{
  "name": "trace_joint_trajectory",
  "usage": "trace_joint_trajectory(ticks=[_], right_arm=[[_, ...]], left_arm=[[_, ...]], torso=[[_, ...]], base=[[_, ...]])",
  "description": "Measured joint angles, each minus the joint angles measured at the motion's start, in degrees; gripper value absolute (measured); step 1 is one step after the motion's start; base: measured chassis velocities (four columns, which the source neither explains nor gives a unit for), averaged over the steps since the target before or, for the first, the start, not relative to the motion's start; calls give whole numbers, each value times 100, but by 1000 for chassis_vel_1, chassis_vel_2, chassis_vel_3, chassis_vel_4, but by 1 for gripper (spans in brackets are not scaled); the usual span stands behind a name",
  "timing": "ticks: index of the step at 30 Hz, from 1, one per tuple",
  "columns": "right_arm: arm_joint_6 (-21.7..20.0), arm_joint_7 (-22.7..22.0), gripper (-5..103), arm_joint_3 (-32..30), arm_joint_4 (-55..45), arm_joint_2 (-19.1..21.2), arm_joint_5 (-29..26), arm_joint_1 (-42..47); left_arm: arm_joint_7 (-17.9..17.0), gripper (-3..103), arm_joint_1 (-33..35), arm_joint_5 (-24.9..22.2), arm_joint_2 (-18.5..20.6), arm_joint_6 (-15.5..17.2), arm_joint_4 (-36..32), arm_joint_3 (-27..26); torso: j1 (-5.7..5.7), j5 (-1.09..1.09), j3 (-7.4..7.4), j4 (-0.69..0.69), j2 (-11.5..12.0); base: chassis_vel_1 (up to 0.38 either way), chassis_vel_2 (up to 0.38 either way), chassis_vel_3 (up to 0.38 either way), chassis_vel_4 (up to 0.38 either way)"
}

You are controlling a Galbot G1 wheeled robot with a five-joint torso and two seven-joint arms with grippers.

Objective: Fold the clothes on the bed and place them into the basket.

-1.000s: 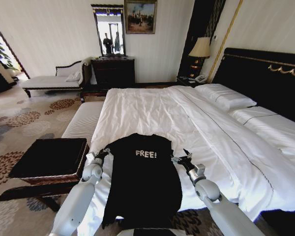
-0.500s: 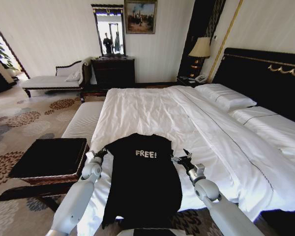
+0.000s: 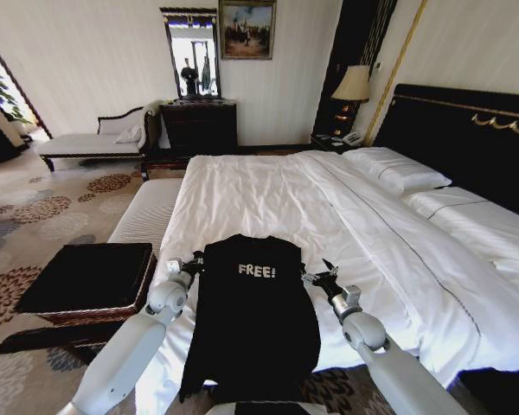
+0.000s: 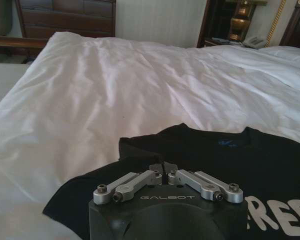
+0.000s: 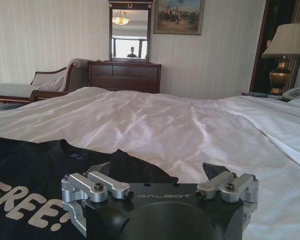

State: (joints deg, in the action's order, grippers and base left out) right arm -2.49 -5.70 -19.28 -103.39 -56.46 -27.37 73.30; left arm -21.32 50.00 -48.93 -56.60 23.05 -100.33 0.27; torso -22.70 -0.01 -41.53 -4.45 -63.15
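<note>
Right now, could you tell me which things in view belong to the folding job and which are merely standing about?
Belongs to the job:
T-shirt, black, lettered FREE!
bed it lies on
basket
left gripper, shut on its sleeve
right gripper, open beside the other sleeve

Standing about:
bench
dresser
lamp
chaise
pillows

T-shirt [image 3: 251, 316]: on the near end of the bed [image 3: 268, 194], hem hanging over that edge. Left gripper [image 3: 196, 261]: at the T-shirt's left sleeve. Right gripper [image 3: 318, 275]: just beside its right sleeve. Basket [image 3: 86, 281]: left of the T-shirt, beside the bed.
</note>
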Motion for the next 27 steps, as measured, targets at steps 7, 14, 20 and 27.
trace_joint_trajectory(ticks=[7, 14, 20, 27], right_arm=[[28, 19, 100, -60, 5, -6, -13, 9], [38, 26, 100, -80, 13, -24, -18, -1], [45, 30, 100, -97, 31, -30, -8, 15], [56, 42, 100, -113, 67, -32, 0, 39]], left_arm=[[-320, 0, -667, -481, 31, 324, -67, 890], [-466, 0, -1115, -406, -361, 434, 529, 1637], [-529, 0, -1199, -265, -702, 390, 891, 1653], [-509, 0, -1025, -94, -810, 291, 974, 1374]], torso=[[0, 3, 0, -1, 0], [0, 2, 0, 0, 0], [0, 2, 0, -2, 0], [1, 2, 0, -1, 0]], base=[[0, 0, 0, 0], [0, 0, 0, 0], [0, 0, 0, 0], [0, 0, 0, 0]])
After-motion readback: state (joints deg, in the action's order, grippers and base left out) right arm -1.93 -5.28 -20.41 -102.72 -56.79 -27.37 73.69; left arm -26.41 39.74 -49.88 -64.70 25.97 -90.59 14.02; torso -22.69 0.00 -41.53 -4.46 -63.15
